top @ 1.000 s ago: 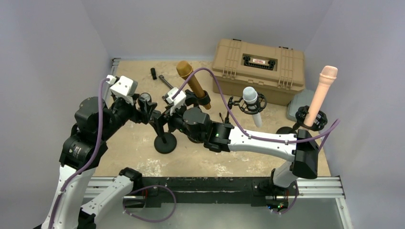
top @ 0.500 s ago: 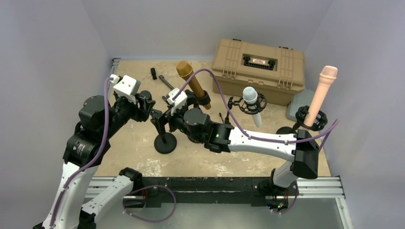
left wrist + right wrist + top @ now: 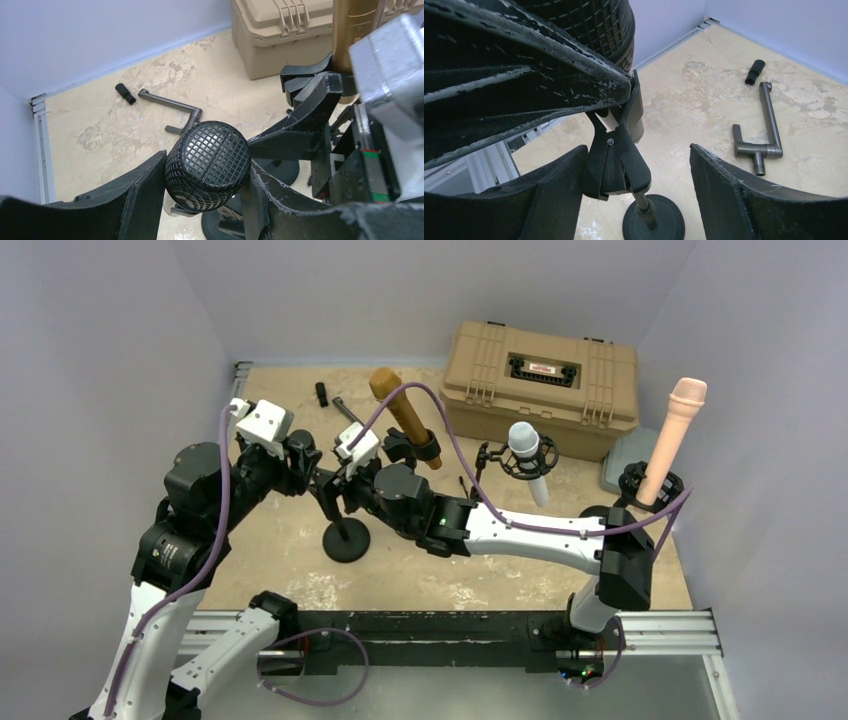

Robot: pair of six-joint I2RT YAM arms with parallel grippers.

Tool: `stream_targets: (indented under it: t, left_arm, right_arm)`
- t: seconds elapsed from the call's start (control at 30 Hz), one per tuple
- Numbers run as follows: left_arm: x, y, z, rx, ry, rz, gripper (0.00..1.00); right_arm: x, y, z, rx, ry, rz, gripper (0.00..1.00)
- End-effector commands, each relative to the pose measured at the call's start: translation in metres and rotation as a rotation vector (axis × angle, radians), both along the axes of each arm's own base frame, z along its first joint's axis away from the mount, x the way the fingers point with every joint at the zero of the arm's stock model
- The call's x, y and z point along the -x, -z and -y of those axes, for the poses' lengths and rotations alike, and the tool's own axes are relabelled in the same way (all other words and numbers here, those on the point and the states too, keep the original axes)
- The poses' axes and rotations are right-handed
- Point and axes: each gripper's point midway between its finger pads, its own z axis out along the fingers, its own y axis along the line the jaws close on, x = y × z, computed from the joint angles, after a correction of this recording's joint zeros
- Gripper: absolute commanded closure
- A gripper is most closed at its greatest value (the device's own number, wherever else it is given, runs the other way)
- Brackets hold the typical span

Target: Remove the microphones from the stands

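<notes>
At the left, the left end effector (image 3: pixel 209 170) was closed on the black mesh-headed microphone (image 3: pixel 206 150). In the left wrist view its two dark fingers (image 3: pixel 142 192) pressed against either side of the round grille. The microphone sat in the black spring clip (image 3: pixel 614 167) of a short stand with a round black base (image 3: pixel 346 540), on the left-centre part of the beige marbled tabletop (image 3: pixel 285 575).

Just to the right, the right end effector (image 3: pixel 638 152) straddled that clip from the opposite side with its jaws open. In the right wrist view the clip lay close to one finger and clearly apart from the other, so nothing was gripped there.

The step in hand looked like the two-armed grasp before extraction: microphone taken, stand not yet braced. The next move likely called for the right jaws to close on the clip or stem and hold the stand down. The left could then draw the microphone out along its own axis, as a sideways pull might tip the stand.

Further right, a gold microphone (image 3: pixel 400 415), a white microphone (image 3: pixel 525 445) and a pink microphone (image 3: pixel 675 435) stood in their own holders.
</notes>
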Motion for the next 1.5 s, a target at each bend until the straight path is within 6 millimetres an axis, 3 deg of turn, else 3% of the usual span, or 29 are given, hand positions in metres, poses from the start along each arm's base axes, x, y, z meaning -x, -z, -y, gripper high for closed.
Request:
stream_targets:
  t: [0.0, 0.37, 0.43, 0.53, 0.77, 0.97, 1.07, 1.23, 1.33, 1.43, 1.47]
  left_arm:
    - [-0.004, -0.013, -0.001, -0.001, -0.008, 0.055, 1.00]
    - [-0.006, -0.013, -0.005, 0.008, -0.041, 0.049, 1.00]
    - [-0.005, -0.014, -0.005, 0.012, -0.041, 0.050, 1.00]
    - [-0.005, -0.016, -0.005, 0.017, -0.042, 0.050, 1.00]
    - [-0.006, -0.022, -0.019, 0.034, -0.128, 0.041, 1.00]
    - [-0.009, -0.040, -0.081, 0.049, -0.515, 0.019, 1.00]
    - [-0.010, -0.042, -0.102, -0.003, -0.648, -0.030, 1.00]
    - [-0.021, -0.024, -0.124, 0.012, -0.775, -0.178, 1.00]
    - [-0.034, -0.016, -0.138, -0.001, -0.838, -0.212, 1.00]
    - [-0.054, -0.007, -0.149, -0.056, -0.896, -0.246, 1.00]
    - [-0.061, -0.002, -0.153, -0.075, -0.916, -0.258, 1.00]
  right_arm:
    - [0.001, -0.029, -0.011, -0.060, -0.014, 0.041, 0.31]
    - [0.004, -0.023, -0.006, -0.029, 0.077, 0.049, 0.53]
    - [0.004, -0.022, -0.005, -0.029, 0.084, 0.048, 0.63]
    - [0.001, -0.023, -0.003, -0.033, 0.104, 0.051, 1.00]
    - [-0.006, -0.011, 0.000, 0.005, 0.149, 0.059, 1.00]
    - [-0.002, -0.002, -0.002, 0.046, 0.118, 0.062, 1.00]
    - [0.001, -0.004, -0.002, 0.047, 0.100, 0.062, 1.00]
    - [0.006, -0.013, -0.001, 0.038, 0.071, 0.062, 0.67]
    - [0.011, -0.022, 0.000, 0.021, 0.045, 0.056, 0.32]
    - [0.016, -0.036, 0.008, -0.006, 0.030, 0.045, 0.13]
    - [0.018, -0.040, 0.011, -0.011, 0.027, 0.045, 0.11]
